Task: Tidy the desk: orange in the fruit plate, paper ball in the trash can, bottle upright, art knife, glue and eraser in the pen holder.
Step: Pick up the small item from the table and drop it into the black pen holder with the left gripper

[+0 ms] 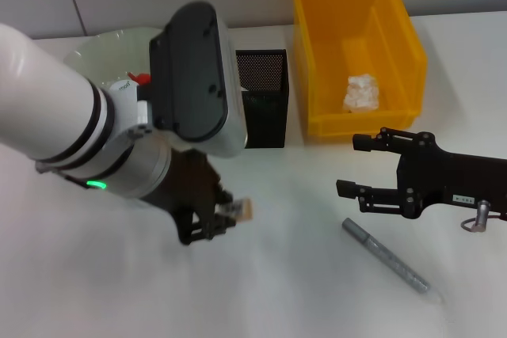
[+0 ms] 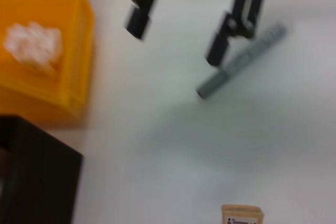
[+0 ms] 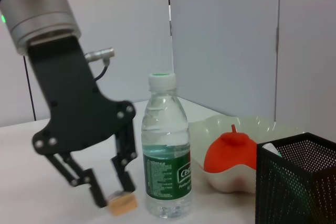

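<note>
My left gripper (image 1: 226, 218) is shut on the small tan eraser (image 1: 242, 210), low over the table in front of the black mesh pen holder (image 1: 265, 100). In the right wrist view, the eraser (image 3: 122, 203) sits at the fingertips beside the upright bottle (image 3: 167, 161). The orange (image 3: 231, 150) lies in the fruit plate (image 3: 262, 127). My right gripper (image 1: 352, 165) hangs open in front of the yellow trash can (image 1: 313, 61), which holds the paper ball (image 1: 362, 91). The grey art knife (image 1: 388, 257) lies on the table near the right gripper. The glue is out of view.
The fruit plate (image 1: 95, 49) stands at the back left, partly behind my left arm. Pen holder and trash can stand side by side along the back. Something white (image 3: 270, 149) shows just over the pen holder's rim.
</note>
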Motion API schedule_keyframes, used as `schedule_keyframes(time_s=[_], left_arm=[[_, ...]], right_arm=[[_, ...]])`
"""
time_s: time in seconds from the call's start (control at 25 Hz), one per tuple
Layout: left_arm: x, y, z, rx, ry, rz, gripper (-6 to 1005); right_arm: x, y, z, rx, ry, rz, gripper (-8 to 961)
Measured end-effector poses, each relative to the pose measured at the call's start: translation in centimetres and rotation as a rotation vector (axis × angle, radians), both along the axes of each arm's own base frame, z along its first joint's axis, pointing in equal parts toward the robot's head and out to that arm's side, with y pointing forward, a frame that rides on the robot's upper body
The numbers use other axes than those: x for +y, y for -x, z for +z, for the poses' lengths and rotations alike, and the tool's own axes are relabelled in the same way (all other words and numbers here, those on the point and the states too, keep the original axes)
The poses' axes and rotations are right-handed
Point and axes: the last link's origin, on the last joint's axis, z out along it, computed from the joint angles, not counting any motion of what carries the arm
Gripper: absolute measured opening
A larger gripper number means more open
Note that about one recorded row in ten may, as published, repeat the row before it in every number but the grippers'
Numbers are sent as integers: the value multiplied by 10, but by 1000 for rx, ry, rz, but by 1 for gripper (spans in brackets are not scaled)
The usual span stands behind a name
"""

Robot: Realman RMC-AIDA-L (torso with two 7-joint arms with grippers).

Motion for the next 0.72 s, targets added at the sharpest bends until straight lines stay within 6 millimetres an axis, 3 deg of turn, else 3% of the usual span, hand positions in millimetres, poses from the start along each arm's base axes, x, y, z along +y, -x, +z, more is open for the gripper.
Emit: schedule_keyframes(time_s=[0.72], left_arm=[[20, -38, 9, -219, -174, -121, 255]], right_arm=[[-4, -4, 3, 5, -4, -9, 761]])
